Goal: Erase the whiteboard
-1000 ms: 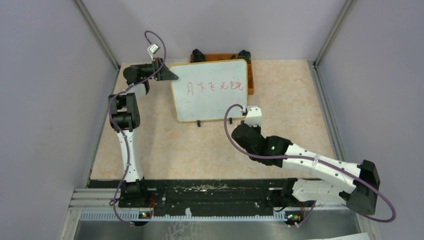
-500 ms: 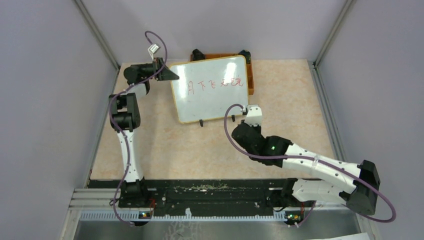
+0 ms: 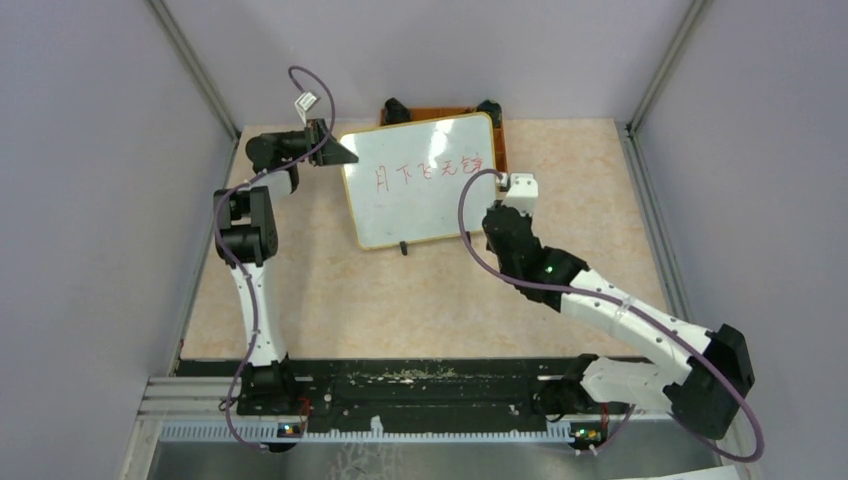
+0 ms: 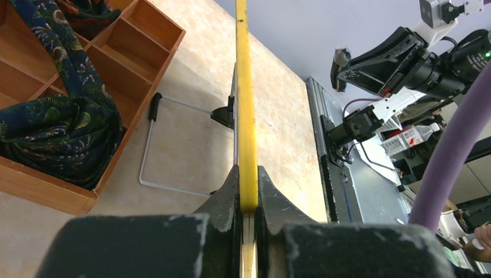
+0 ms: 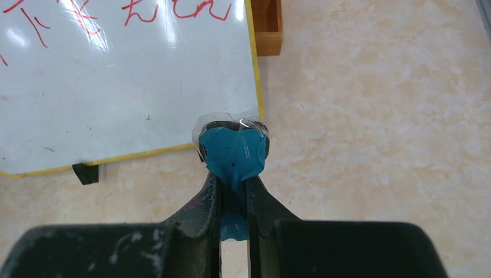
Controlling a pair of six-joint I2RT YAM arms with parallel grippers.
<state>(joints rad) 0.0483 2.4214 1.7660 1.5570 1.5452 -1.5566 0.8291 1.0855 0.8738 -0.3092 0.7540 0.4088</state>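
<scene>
The whiteboard (image 3: pixel 420 180) stands tilted at the back of the table, with a row of red characters (image 3: pixel 428 170) across its upper part. My left gripper (image 3: pixel 335 150) is shut on its left edge; in the left wrist view the yellow frame (image 4: pixel 245 104) runs edge-on between the jaws (image 4: pixel 248 197). My right gripper (image 5: pixel 233 174) is shut on a blue eraser (image 5: pixel 233 152) with a clear film over its tip. It hovers at the board's lower right corner (image 5: pixel 255 110), below the writing (image 5: pixel 173 11). In the top view the right gripper (image 3: pixel 505 215) is beside the board's right edge.
An orange wooden tray (image 3: pixel 500 150) with compartments stands behind the board, holding a dark patterned cloth (image 4: pixel 63 121). The board's wire stand (image 4: pixel 168 145) and a black foot (image 5: pixel 85 172) rest on the table. Grey walls close in the left, back and right sides.
My right arm has swung up and to the right, bringing the eraser from below the board to its right edge. The board has tilted slightly in the left gripper's hold.
</scene>
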